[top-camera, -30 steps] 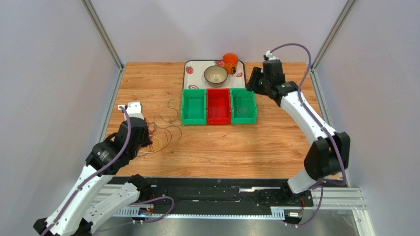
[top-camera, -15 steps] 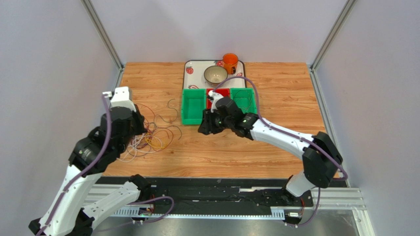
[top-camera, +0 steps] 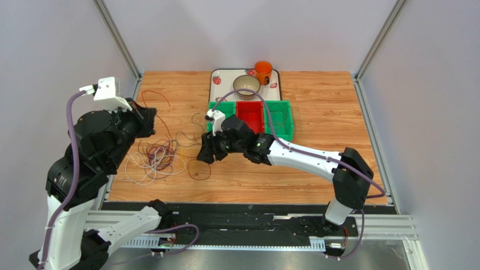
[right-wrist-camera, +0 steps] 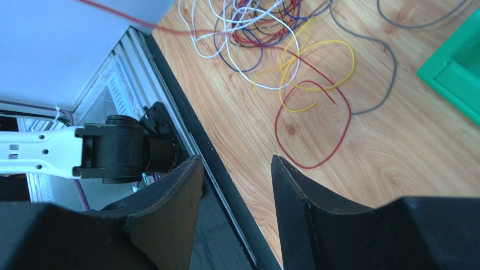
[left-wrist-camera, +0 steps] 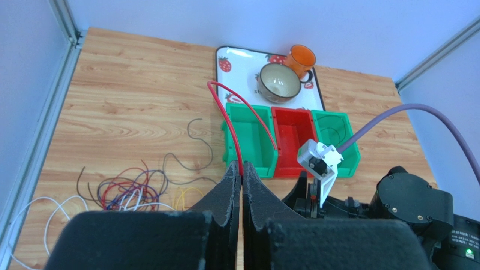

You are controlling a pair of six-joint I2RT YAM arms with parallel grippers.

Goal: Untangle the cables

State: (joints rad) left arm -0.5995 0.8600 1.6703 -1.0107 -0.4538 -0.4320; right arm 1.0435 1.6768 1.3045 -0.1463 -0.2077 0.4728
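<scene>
**Spotter:** Your left gripper (left-wrist-camera: 241,169) is raised high over the far left of the table (top-camera: 315,163). Its fingers are pressed together on the red cable (left-wrist-camera: 211,84).

**Caller:** That strand is the line to watch. From your pinch it runs down and toward the near side, into the cables (top-camera: 155,160) heaped at the near left. Its free end arcs off on the far side of your fingers.

**Spotter:** Your right gripper (top-camera: 205,153) hangs just to the right of that heap. Its fingers are apart with nothing between them.

**Caller:** In the right wrist view the heap lies ahead of the fingertips, which means to the left in the scene. The dark red loop (right-wrist-camera: 277,126) is the closest piece, lying flat on the table just beyond the open gap. It isn't touching either finger.

**Spotter:** So which arm is nearer?

**Caller:** Your right is nearer the pile, low and beside it. Your left only has the one strand, and it holds that well above everything else.

**Spotter:** My read is that the red one is half drawn out. It comes free only if the pull follows its own line, up and toward the far left.

**Caller:** Agreed. If the heap isn't held down, I'd expect it to drag along with the strand. Your right hand is on the correct side to hold it down, because everything it needs lies to its left.
</scene>
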